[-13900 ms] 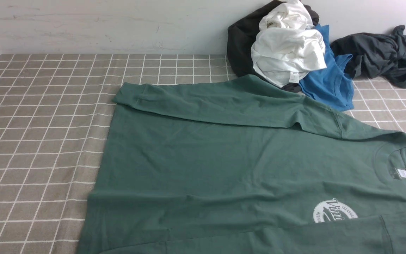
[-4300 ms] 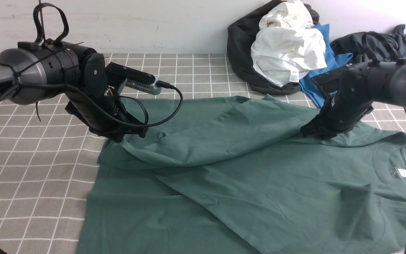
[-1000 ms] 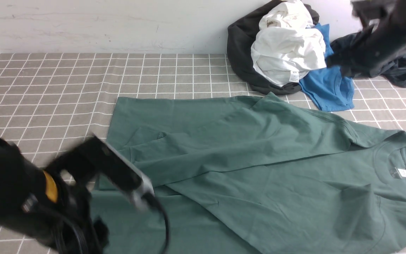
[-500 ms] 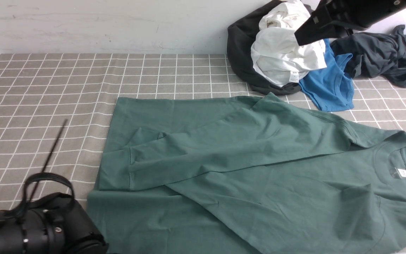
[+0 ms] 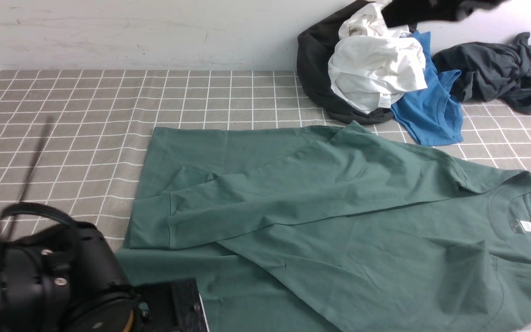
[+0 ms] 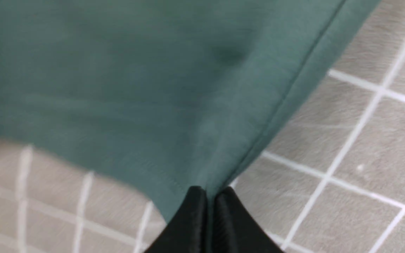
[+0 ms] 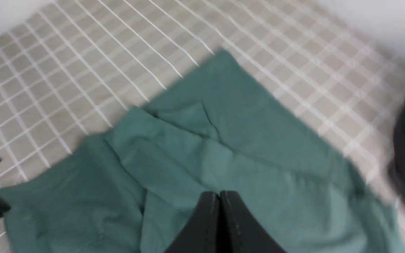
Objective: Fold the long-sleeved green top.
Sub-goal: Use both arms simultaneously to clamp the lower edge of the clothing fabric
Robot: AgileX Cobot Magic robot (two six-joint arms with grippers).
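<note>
Lying spread on the grey checked tablecloth [image 5: 85, 115], the dark green cotton long-sleeved top [image 5: 321, 207] is pinched at its near-left hem corner by the clenched left gripper [image 6: 207, 192]. The right gripper [image 7: 219, 195] is closed, empty, raised above it, far right.

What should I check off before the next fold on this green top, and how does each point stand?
1. Left gripper shut on the hem corner of the green long-sleeved top: ok.
2. Right gripper gripping the top: not ok; shut, empty, raised.
3. Far sleeve laid across the body: ok.
4. Near sleeve folded in: cannot tell, out of frame.
5. Top apart from the clothes pile: cannot tell.
</note>
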